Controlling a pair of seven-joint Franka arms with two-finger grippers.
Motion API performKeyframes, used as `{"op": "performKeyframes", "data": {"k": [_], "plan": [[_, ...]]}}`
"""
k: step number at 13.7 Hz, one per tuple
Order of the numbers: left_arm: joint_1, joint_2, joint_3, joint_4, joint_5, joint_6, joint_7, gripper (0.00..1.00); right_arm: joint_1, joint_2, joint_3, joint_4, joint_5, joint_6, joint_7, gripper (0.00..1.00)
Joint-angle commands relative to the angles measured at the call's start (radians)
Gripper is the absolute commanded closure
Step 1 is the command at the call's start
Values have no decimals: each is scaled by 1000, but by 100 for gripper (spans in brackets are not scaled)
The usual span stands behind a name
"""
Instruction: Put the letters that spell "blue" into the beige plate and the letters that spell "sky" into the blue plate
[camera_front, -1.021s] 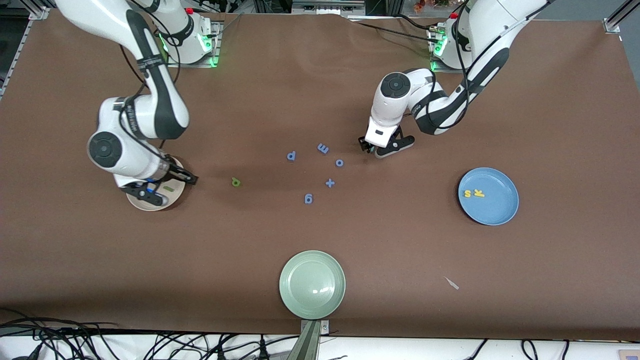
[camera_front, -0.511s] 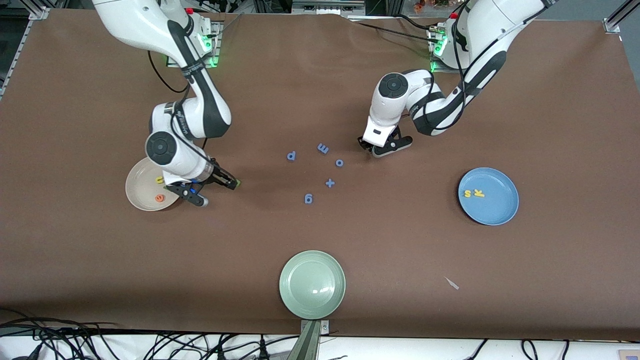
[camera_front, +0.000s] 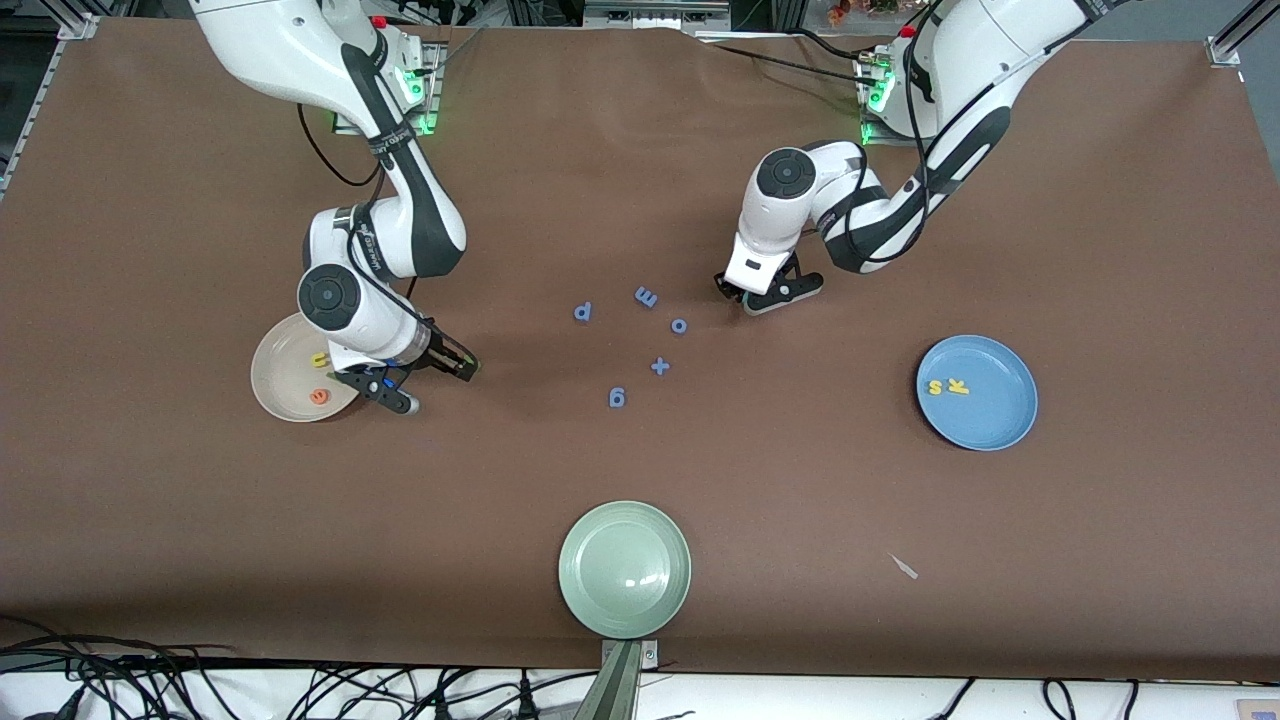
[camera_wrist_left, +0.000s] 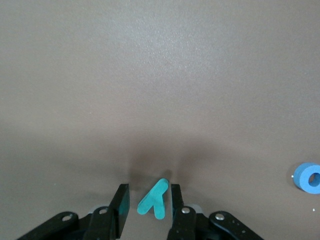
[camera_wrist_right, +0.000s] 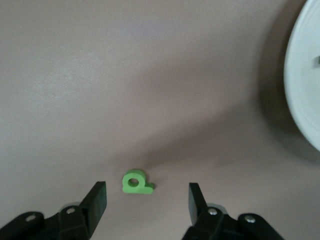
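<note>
We see the small teal foam letter y between the still part-open fingers of the left gripper, low over the brown table near the blue foam letters. The tiny green foam letter b lies flat on the table between the spread-apart fingers of the right gripper, just beside the round cream-beige plate. That plate holds the yellow foam u and the orange foam e; a thin dark bar may lie there too, but we cannot make it out. The round light-blue plate carries the yellow s and yellow k.

A second ago the right gripper hung over the beige plate; now it has moved to the green b. The left gripper has barely shifted, though its jaws have narrowed.

A pale green plate sits nearest the front camera.
</note>
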Motion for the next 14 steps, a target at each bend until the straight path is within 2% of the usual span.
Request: {"op": "performKeyframes", "data": {"k": [1, 6, 9, 11, 13, 14], "plan": [[-7, 13, 0, 13, 34, 2, -10, 59, -4, 2, 2, -5, -18, 0, -3, 25], [-5, 18, 3, 10, 49, 1, -7, 63, 4, 28, 3, -6, -14, 34, 38, 25], [-2, 18, 3, 11, 49, 1, -8, 77, 36, 74, 5, -5, -14, 106, 87, 25], [1, 16, 3, 11, 49, -2, -8, 84, 65, 108, 5, -5, -14, 143, 124, 25], [10, 12, 3, 11, 49, -5, -8, 97, 68, 111, 5, -5, -14, 145, 135, 25], [15, 9, 1, 13, 49, -5, -10, 99, 70, 111, 6, -6, -15, 143, 141, 26]]}}
